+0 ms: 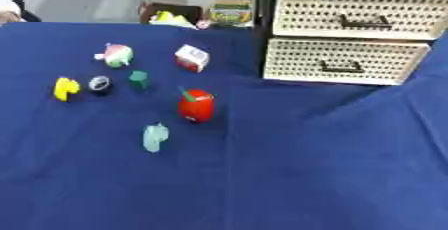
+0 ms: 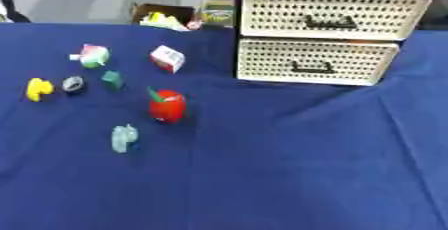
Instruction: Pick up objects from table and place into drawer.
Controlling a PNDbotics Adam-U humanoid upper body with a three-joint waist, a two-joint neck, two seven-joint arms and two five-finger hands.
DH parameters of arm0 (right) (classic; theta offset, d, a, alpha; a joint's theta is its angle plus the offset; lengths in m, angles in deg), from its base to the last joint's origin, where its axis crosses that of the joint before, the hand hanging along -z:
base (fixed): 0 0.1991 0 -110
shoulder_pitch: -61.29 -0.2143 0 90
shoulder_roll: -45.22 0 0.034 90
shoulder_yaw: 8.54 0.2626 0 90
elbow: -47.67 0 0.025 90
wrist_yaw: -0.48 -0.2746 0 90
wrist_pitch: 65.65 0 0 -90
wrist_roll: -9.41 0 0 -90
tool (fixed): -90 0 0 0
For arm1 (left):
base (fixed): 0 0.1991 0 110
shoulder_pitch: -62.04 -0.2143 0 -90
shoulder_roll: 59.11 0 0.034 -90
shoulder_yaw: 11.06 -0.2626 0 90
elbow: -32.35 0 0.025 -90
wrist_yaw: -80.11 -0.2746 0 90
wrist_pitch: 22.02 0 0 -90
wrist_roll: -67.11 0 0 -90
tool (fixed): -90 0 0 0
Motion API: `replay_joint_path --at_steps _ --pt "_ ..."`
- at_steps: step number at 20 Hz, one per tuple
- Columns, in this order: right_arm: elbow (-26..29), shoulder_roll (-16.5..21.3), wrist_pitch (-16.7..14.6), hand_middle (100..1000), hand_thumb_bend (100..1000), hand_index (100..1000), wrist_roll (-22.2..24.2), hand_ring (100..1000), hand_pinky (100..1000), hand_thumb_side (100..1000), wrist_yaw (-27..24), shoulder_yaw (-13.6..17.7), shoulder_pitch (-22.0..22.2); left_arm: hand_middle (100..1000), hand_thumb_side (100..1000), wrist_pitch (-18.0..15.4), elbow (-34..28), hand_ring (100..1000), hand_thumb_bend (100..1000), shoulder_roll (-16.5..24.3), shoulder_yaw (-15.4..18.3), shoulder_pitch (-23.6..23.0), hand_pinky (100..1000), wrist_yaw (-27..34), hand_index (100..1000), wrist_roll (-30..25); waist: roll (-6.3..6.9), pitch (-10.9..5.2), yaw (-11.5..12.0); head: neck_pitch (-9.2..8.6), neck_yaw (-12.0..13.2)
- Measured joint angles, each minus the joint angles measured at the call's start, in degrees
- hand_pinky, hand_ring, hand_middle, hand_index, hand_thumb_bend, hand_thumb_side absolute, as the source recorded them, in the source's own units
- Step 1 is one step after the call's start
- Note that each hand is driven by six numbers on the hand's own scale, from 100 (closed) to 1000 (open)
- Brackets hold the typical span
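A deep blue cloth (image 1: 289,174) covered the worktop. The two cream plastic drawers (image 1: 346,60), perforated with rows of dark holes, sat in a black frame (image 1: 262,24) and had dark handles. A round red toy (image 1: 196,105) carried a green stem. Near it lay a pale mint-green piece (image 1: 155,137), a small dark green block (image 1: 138,79), a yellow toy (image 1: 66,88), a grey-and-black round piece (image 1: 100,84), a pink, white and green ball (image 1: 116,55) and a white-and-red box (image 1: 192,57).

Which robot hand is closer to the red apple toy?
Neither can be judged: no robot hand shows in either view. The red apple toy stands alone on the blue cloth, left of the drawers, with nothing touching it.
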Motion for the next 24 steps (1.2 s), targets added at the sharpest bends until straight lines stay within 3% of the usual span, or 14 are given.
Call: replay_joint_path --at_steps 8,13,15,20,24 --pt "0.00 0.08 0.90 672 100 818 0.63 630 572 898 -0.09 0.04 -0.02 470 639 -0.04 0.00 495 100 0.00 0.00 0.00 468 -0.02 744 0.16 -0.15 -0.01 -0.11 0.26 -0.54" --pt "0.00 2.42 4.26 667 100 818 3.28 619 562 1000 0.22 0.29 -0.07 469 638 -0.04 0.00 495 100 0.00 0.00 0.00 468 -0.02 744 0.16 -0.50 -0.28 -0.43 0.53 -3.00" --pt "0.00 4.00 5.86 659 108 819 4.88 614 560 1000 0.49 0.11 -0.32 469 638 -0.04 0.00 496 100 0.01 0.00 0.00 468 -0.02 744 0.16 -0.57 -0.43 -0.50 0.51 -3.62" --pt "0.00 9.13 9.94 627 168 840 8.94 591 540 1000 1.75 -3.05 -1.36 470 637 -0.02 0.00 496 100 0.11 -0.01 0.00 468 -0.02 744 0.13 -0.89 -0.88 -0.77 0.24 -4.06" --pt "0.01 13.82 13.30 558 175 842 12.30 520 469 1000 1.44 -7.07 -1.79 470 636 -0.01 0.00 496 100 0.41 -0.03 0.00 468 -0.02 744 0.09 -1.20 -1.10 -0.72 -0.07 -4.06"
